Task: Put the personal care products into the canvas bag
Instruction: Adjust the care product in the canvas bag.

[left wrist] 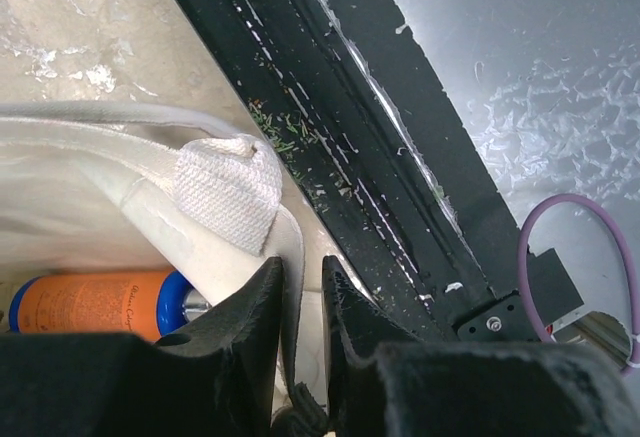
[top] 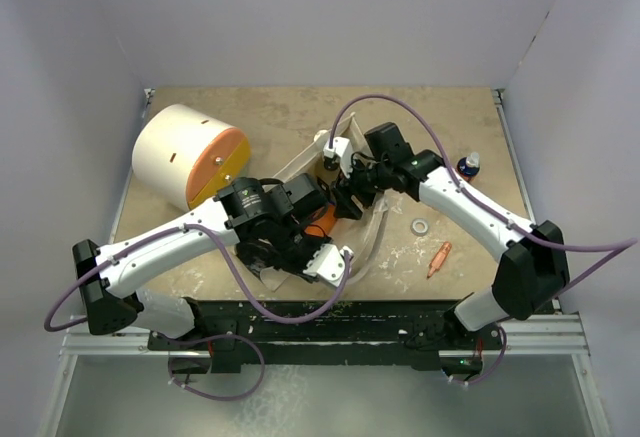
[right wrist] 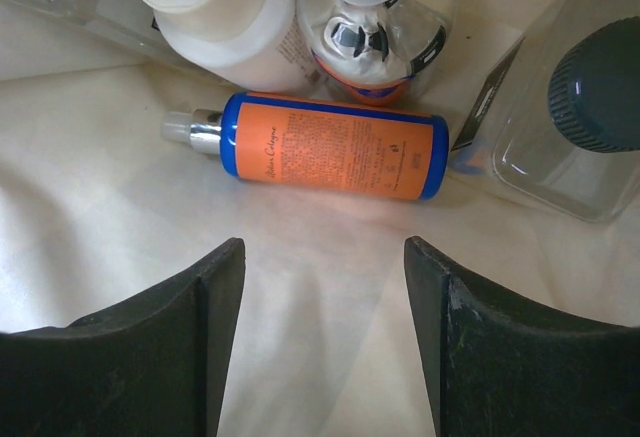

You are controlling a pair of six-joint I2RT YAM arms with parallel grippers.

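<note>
Cream rim of the canvas bag (left wrist: 90, 157) is between the left gripper's closing fingers. Further inside the bag the right gripper (right wrist: 322, 247) hangs released, and the orange bottle (right wrist: 335, 147) lies just ahead, long axis across its gap; this gripper is the nearer one.

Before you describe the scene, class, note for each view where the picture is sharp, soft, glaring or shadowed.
Top external: even light, no harsh glare. Left wrist: the woven handle of the canvas bag is crisp; the left hand is dark. Right wrist: the orange bottle is sharp and tints the cloth below it orange; the right hand dark.
</note>
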